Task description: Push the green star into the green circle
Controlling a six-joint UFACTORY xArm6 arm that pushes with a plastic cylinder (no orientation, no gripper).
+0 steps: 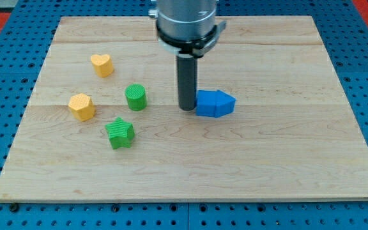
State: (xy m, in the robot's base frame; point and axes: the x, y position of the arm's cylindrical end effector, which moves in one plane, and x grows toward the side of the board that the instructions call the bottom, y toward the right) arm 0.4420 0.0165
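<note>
Right, my tip [187,107], with no jaws to report, touches the blue block [215,103]; best swing below the green star [120,133], then nudge it up toward the green circle [135,97].

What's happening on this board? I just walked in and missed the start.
My tip rests at the left edge of the blue block, at mid-board. The green star sits apart, just below and left of the green circle, not yet touching it. A yellow heart and a yellow hexagon lie further left, untouched.
</note>
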